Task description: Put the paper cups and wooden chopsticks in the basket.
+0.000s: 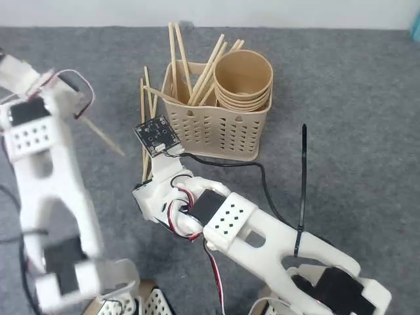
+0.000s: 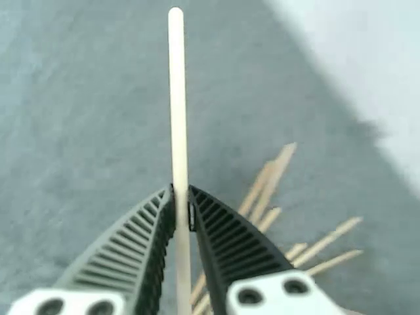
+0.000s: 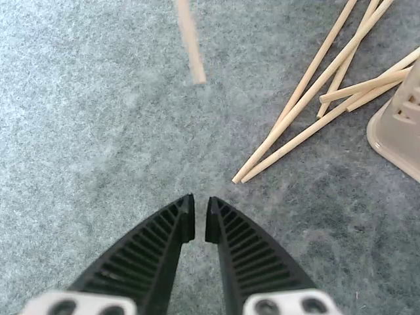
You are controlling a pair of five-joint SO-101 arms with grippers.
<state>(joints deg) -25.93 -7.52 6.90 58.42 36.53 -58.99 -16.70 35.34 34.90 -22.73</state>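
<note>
High view: I see basket (image 1: 216,134) mid-carpet (image 1: 341,98) toward far edge, cups (image 1: 244,79) inside. Held chopstick (image 1: 105,139) well left of basket. Loose chopsticks (image 1: 144,125) just beside basket's left wall.

Left wrist view: left gripper (image 2: 182,197) clamped on held chopstick, stick running straight out past tips.

Right wrist view: right gripper (image 3: 199,213) jaws together, empty. Loose chopsticks ahead of it, so I judge right arm nearer.

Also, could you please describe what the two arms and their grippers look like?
The left arm and the right arm have white shells, black servo blocks and panels of round holes. The right one carries red, white and black wires, a black cable, a black zip tie and a small dark circuit board. The left gripper and right gripper have black, ribbed, tapering fingers on white bases.
</note>
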